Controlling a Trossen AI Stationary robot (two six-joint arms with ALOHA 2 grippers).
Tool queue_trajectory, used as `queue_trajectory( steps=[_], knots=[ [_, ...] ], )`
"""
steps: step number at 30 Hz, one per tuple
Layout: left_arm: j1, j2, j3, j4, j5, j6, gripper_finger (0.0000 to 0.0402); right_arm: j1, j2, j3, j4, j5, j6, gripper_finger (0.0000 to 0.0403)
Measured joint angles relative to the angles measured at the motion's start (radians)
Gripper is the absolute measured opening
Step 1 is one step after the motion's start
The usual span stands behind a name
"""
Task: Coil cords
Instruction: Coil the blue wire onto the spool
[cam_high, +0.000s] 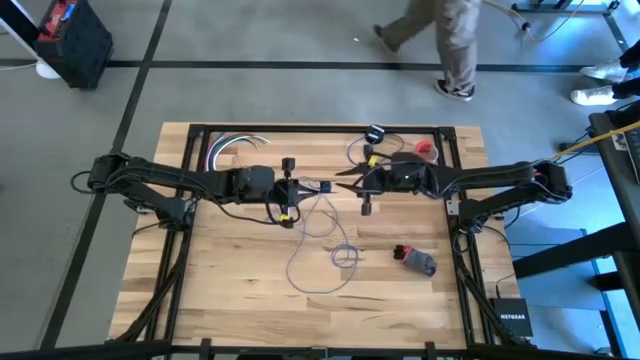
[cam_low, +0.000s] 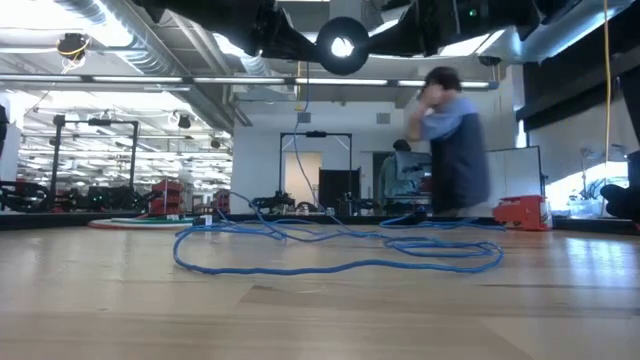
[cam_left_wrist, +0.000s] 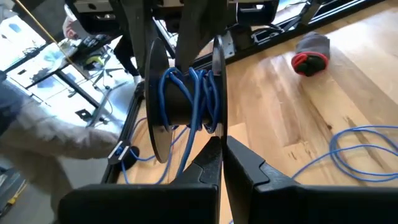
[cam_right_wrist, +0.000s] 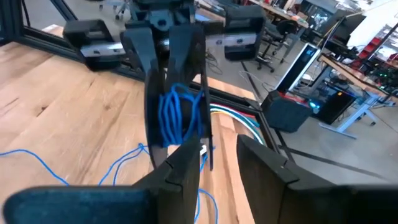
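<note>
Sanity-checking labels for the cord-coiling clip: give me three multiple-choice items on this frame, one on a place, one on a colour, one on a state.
1. Where does the red-and-grey thing lie?
A) on the table, on the right arm's side
B) on the floor
C) in a gripper
2. Cord colour?
A) yellow
B) blue
C) white
3. Right gripper?
A) shut
B) out of view
C) open

Key: 1 A, it sits on the wood to the right of the loose loops; 2 B, it is blue both on the spool and on the table; 3 C, a gap shows between its fingers.
</note>
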Motion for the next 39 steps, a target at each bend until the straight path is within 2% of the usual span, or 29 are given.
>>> queue_trajectory(
  steps=[6, 11, 13, 21, 28, 33, 39],
  knots=[
    [0.0, 0.0, 0.0, 0.004, 0.0, 0.002, 0.0, 0.0, 0.005, 0.0, 0.001, 0.0, -0.003, 0.0097],
    [0.0, 0.0, 0.0, 0.008, -0.001, -0.001, 0.0003, 0.0, 0.005, 0.0, 0.009, -0.001, -0.037, 0.0023],
    [0.0, 0.0, 0.0, 0.008, -0.001, -0.01, 0.0006, 0.0, 0.005, 0.0, 0.014, -0.001, -0.04, 0.0009],
    [-0.012, 0.0, 0.0, 0.021, -0.002, -0.076, 0.0023, 0.0, 0.005, 0.0, 0.02, 0.008, -0.046, 0.0007],
    [-0.013, -0.002, 0.0, 0.023, -0.001, -0.129, 0.0087, -0.001, -0.003, 0.0, 0.009, 0.011, -0.046, 0.0004],
    [-0.028, -0.073, 0.0, -0.055, -0.001, -0.138, 0.0115, -0.001, -0.051, 0.0, -0.055, 0.012, -0.054, 0.0003],
    [-0.05, -0.167, 0.0, -0.072, -0.017, -0.183, 0.0111, 0.0, -0.067, 0.0, -0.106, -0.013, -0.053, 0.0001]
  ],
)
